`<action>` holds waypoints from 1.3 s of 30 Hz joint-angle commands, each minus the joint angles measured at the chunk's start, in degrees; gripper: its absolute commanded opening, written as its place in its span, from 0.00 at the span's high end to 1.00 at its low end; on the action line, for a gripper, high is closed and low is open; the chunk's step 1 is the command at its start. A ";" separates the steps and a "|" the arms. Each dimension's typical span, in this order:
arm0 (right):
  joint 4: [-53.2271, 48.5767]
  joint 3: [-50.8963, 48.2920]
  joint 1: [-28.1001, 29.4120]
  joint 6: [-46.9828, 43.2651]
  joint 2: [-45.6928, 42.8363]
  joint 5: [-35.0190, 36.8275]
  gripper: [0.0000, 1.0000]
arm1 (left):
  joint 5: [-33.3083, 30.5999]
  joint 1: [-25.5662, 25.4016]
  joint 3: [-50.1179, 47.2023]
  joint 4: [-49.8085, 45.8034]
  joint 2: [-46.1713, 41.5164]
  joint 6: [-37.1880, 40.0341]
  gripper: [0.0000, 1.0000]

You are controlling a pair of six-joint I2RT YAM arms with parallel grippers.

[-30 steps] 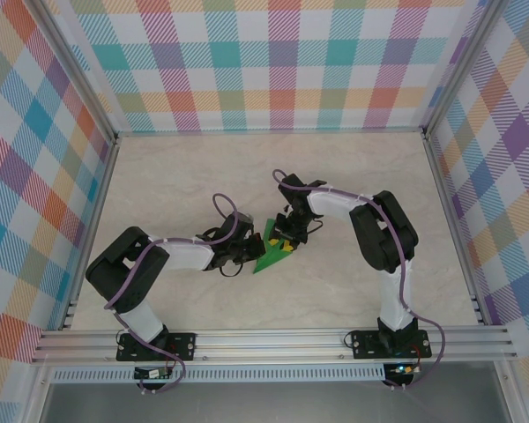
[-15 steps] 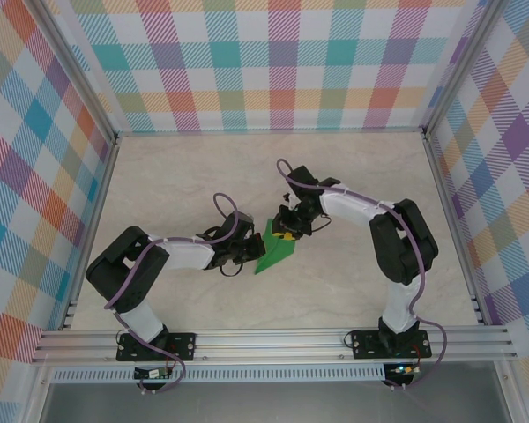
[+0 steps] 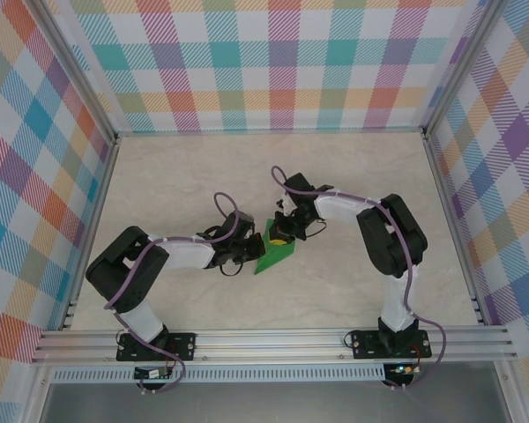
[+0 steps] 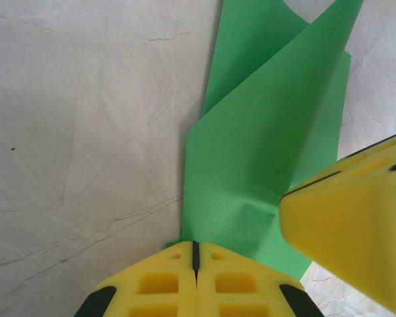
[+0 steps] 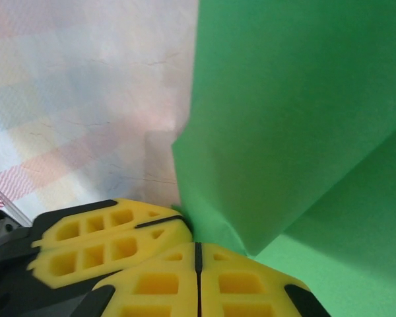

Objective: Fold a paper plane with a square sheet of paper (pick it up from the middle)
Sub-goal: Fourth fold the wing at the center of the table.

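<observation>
Pale marble-look table (image 3: 353,291) between plaid walls (image 3: 282,70). The green paper (image 3: 276,256) is a narrow folded wedge with one flap lifted: early creases look done, final wing folds seemingly remain. The left gripper (image 4: 195,246) and right gripper (image 5: 197,248) are both shut, the left at the paper's edge and the right over its folded face, side by side, the paper extending away beyond their tips.
</observation>
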 commanded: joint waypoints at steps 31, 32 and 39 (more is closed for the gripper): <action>1.86 -5.54 0.45 2.38 2.04 7.05 0.95 | 1.77 0.48 1.83 -2.04 -6.89 -1.22 0.94; 2.00 -5.54 0.43 2.47 2.04 7.11 0.95 | 2.80 0.42 1.57 -1.43 -6.43 -1.64 0.95; 2.81 -6.06 0.45 3.66 1.60 7.11 0.95 | 4.61 -0.31 -0.26 0.83 -4.18 -3.54 0.99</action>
